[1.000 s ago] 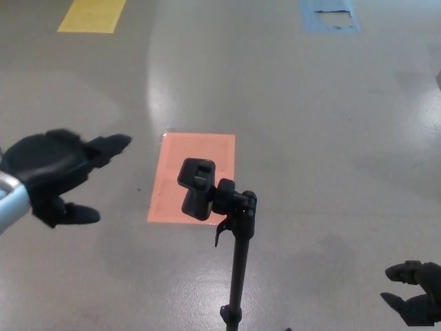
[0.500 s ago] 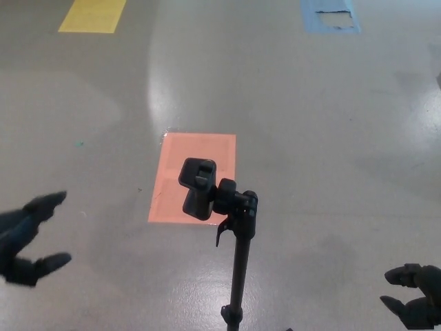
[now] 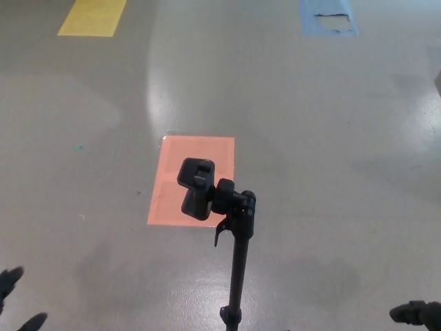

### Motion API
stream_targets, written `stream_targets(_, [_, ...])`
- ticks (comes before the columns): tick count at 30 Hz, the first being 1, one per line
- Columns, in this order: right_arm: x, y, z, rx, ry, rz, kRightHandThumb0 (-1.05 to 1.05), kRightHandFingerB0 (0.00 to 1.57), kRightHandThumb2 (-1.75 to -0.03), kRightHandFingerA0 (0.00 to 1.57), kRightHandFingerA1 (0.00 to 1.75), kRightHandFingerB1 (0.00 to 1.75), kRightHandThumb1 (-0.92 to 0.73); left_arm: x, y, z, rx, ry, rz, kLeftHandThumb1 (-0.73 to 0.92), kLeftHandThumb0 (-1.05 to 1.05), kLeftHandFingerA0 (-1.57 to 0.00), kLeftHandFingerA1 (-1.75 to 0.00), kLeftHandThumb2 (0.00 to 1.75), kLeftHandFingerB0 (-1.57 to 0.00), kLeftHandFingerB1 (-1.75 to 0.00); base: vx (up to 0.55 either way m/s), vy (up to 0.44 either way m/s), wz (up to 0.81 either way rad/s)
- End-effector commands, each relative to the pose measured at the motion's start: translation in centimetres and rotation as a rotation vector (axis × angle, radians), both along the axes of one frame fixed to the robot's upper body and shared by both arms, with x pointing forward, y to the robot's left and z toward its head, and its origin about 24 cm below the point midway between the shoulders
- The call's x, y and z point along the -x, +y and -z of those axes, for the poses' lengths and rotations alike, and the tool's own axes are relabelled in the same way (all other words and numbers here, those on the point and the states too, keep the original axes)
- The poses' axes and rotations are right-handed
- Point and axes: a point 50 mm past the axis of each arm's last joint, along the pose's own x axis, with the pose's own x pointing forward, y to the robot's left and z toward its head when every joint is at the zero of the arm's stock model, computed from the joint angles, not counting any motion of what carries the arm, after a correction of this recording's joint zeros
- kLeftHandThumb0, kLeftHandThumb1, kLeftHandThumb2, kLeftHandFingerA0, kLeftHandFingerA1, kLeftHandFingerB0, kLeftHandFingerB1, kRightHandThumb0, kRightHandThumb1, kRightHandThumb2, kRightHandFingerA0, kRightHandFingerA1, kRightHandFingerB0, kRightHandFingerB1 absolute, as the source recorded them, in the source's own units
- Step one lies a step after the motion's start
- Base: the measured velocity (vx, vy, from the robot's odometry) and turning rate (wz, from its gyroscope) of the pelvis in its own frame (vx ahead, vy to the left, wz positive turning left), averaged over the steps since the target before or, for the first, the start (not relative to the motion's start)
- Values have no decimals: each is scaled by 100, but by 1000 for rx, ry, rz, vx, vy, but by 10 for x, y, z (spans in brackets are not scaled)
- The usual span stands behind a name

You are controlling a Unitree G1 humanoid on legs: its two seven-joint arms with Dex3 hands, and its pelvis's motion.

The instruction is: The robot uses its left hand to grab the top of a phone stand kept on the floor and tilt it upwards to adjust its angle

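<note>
Both hands are dropping away: left hand (image 3: 15, 300) is just fingertips at the bottom corner now, grip unclear. Phone stand (image 3: 219, 207) stands untouched on the floor (image 3: 310, 138), so tilting looks either finished or abandoned.

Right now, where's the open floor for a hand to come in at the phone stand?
The grey floor left of the phone stand is bare, between it and the left hand at the bottom corner. The right side is just as open up to the right hand. Beyond it lie only flat patches: orange, yellow, blue. Nowhere is crowded.
</note>
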Motion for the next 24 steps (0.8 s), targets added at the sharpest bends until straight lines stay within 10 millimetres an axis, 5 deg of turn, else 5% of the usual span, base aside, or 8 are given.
stream_targets(1, [18, -5, 11, 27, 41, 8, -57, 18, -64, 19, 34, 29, -79, 26, 15, 14, 24, 98, -170, 65, -83, -18, -47, 105, 0, -25, 0, 0, 0])
stream_targets(2, [19, -5, 12, 25, 43, 9, -57, 18, -64, 19, 34, 29, -79, 29, 17, 15, 15, 117, -176, 86, -86, -25, -32, 67, -7, -21, 0, 0, 0])
stream_targets(8, [26, -4, 18, 19, 63, 27, -56, 18, -64, 18, 33, 28, -78, 43, 24, 23, 16, 211, -233, 88, -83, -19, -31, 67, -7, -24, 0, 0, 0])
stream_targets(11, [39, -3, 26, 7, 93, 33, -55, 18, -64, 18, 33, 28, -78, 62, 28, 30, -6, 274, -256, 73, -84, -14, -43, 104, -5, -31, 0, 0, 0])
stream_targets(14, [56, -2, 36, 16, 139, 20, -55, 17, -64, 18, 33, 28, -79, 82, 33, 37, -24, 341, -266, 90, -83, -22, -30, 68, -11, -23, 0, 0, 0])
stream_targets(15, [60, -2, 38, 14, 147, 24, -54, 17, -64, 18, 33, 28, -78, 85, 33, 38, -26, 358, -270, 73, -83, -13, -42, 104, -5, -34, 0, 0, 0])
stream_targets(18, [70, -4, 42, 13, 164, 34, -55, 19, -63, 19, 33, 29, -78, 93, 31, 43, 5, 405, -276, 89, -82, -13, -26, 69, -9, -22, 0, 0, 0])
stream_targets(24, [84, -5, 48, 3, 189, 46, -53, 18, -63, 19, 33, 29, -77, 104, 28, 48, 47, 440, -276, 68, -76, -4, -39, 106, -3, -26, 0, 0, 0])
